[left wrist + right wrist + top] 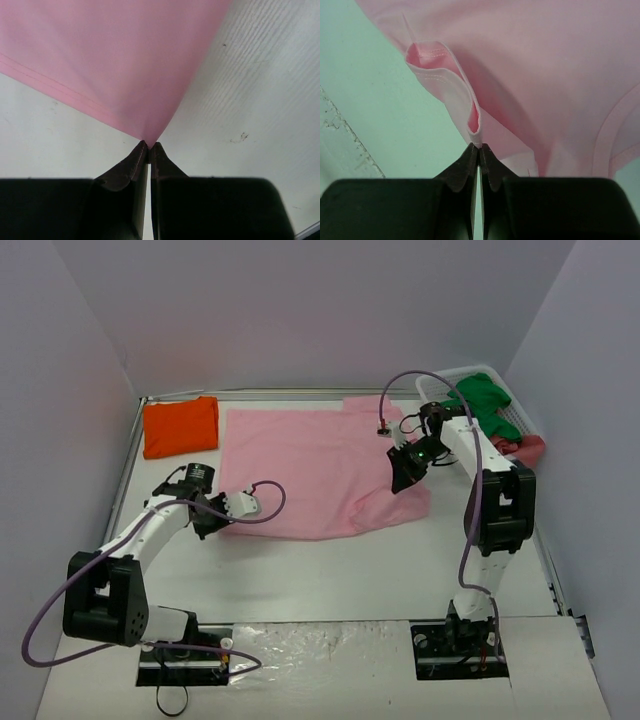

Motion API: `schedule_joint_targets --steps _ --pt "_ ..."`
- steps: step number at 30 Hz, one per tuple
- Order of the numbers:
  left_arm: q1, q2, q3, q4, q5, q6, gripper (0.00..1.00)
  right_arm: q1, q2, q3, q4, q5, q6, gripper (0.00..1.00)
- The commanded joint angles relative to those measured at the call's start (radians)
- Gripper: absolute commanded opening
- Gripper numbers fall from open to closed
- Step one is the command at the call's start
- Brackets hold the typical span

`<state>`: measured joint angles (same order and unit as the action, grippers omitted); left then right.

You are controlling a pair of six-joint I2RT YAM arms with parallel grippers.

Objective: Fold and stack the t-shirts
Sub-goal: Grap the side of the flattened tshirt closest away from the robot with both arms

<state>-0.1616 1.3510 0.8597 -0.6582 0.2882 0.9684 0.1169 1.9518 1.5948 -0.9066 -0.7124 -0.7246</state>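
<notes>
While both grippers are clamped on cloth, the pink t-shirt (310, 465) lies spread flat at mid-table, its long axis running left to right in the overhead view.

Left gripper (208, 520): jaws shut on the near-left corner of the shirt. The left wrist view shows the cloth drawn to a point between the fingertips, with a stitched hem running off to the left.

Right gripper (402, 478): jaws shut on a folded, stitched edge at the shirt's right end. The right wrist view shows this doubled edge standing up from the fingertips. It looks like a sleeve opening, though I cannot tell for certain.

Governing relation: the body of the shirt lies mostly between the two grippers, each arm holding the end on its own side. In my judgement the next move calls for carrying the near edge away from the bases, across the long axis.

Surroundings:
- Orange t-shirt (181, 426), folded, at the far-left corner, just beside the pink one.
- White basket (516, 422) at the far right, holding a green cloth (480, 395).
- Left arm's purple cable (268, 502) loops over the shirt's near-left area and may drag on it.
- Table (330, 575) otherwise shows nothing between the grippers and the far edge of the shirt.
</notes>
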Motion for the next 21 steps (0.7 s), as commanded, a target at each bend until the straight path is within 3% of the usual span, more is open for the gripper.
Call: schedule_joint_targets --steps 1,21 --pt "0.005 -0.055 0.001 -0.060 0.002 0.023 0.02 -0.010 -0.083 -0.053 -0.060 0.016 -0.021 0.00" --pt "0.007 -0.115 0.045 -0.253 0.002 0.087 0.02 -0.029 -0.455 -0.176 -0.216 0.027 -0.081 0.00"
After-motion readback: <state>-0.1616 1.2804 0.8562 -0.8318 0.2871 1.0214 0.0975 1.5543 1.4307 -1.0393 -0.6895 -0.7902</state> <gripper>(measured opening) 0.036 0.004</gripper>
